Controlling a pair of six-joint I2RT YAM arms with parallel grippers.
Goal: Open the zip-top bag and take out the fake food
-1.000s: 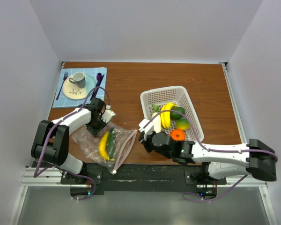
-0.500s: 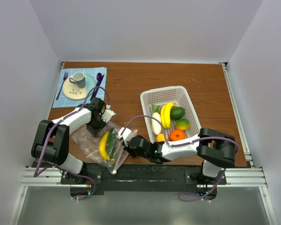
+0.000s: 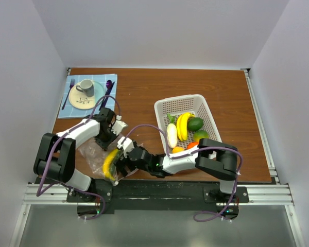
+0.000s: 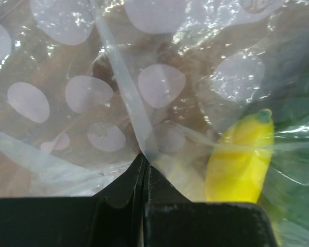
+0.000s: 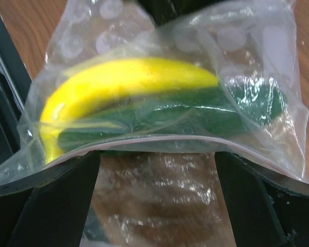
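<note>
Clear zip-top bag (image 3: 91,154) on the table (image 3: 144,98) near its front-left edge, yellow banana (image 5: 123,82) and dark green piece (image 5: 237,103) inside, left fingers (image 4: 142,177) pinched closed on its plastic, right fingers (image 5: 56,206) spread wide astride its pink-stripped mouth, gripping nothing

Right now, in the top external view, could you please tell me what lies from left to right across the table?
Fork → cup → bagged banana → white basket.
</note>
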